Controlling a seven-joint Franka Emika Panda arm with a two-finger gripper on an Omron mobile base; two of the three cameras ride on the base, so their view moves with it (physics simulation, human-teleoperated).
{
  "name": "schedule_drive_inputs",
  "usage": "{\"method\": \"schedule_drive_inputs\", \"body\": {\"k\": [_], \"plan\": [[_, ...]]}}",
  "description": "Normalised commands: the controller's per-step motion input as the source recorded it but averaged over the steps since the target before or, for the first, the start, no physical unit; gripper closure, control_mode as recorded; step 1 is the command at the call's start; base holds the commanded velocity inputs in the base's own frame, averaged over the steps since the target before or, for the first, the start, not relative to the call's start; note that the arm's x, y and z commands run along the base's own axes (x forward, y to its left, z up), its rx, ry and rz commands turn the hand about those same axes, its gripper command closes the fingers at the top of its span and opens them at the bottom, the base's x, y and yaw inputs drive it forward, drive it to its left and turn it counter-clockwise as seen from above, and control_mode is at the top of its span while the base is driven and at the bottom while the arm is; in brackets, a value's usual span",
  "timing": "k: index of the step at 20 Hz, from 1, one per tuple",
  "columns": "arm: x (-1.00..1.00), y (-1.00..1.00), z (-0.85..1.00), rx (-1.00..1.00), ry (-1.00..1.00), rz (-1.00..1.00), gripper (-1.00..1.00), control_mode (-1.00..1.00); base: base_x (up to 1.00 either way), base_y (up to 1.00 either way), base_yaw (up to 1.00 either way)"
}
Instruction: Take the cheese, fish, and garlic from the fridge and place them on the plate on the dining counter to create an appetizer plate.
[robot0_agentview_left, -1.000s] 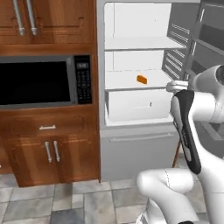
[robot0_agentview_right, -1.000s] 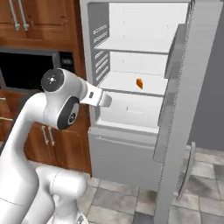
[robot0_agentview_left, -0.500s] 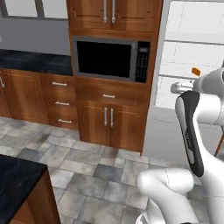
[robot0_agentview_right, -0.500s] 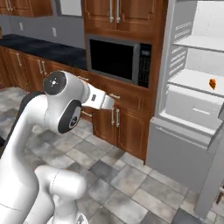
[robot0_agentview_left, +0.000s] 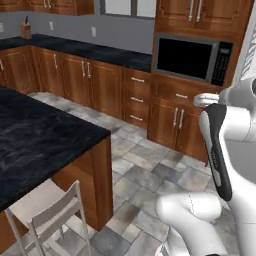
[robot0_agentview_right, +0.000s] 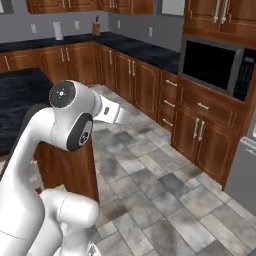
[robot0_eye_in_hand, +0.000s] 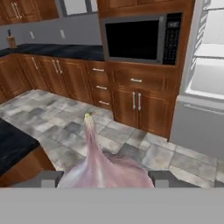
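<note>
Kitchen floor backs the garlic (robot0_eye_in_hand: 105, 168), its stem pointing away between the gripper (robot0_eye_in_hand: 105, 178) fingers.

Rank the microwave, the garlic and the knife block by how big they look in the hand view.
Largest to smallest, as they look:
1. microwave
2. garlic, though it sits right at the camera, held between the tool's fingertips, so its apparent size is inflated
3. knife block, tiny and far off

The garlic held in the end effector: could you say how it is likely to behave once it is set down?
The garlic has a rounded, bulging body, so it would probably roll or rock once released. Its thin tapering stalk suggests it would tip onto its side rather than stand. Sitting between the fingertips of the end effector, its smooth curved skin may slip under a light grip.
</note>
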Motion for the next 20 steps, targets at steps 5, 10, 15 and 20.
{"method": "schedule_drive_inputs", "body": {"k": [5,10,15,20], "plan": [[0.00,0.00,0.00,0.00,0.00,0.00,1.00,1.00,-1.00,0.34,0.52],[0.00,0.00,0.00,0.00,0.00,0.00,1.00,1.00,-0.94,0.77,0.60],[0.00,0.00,0.00,0.00,0.00,0.00,1.00,1.00,-0.69,1.00,0.60],[0.00,0.00,0.00,0.00,0.00,0.00,1.00,1.00,0.18,0.91,0.38]]}}
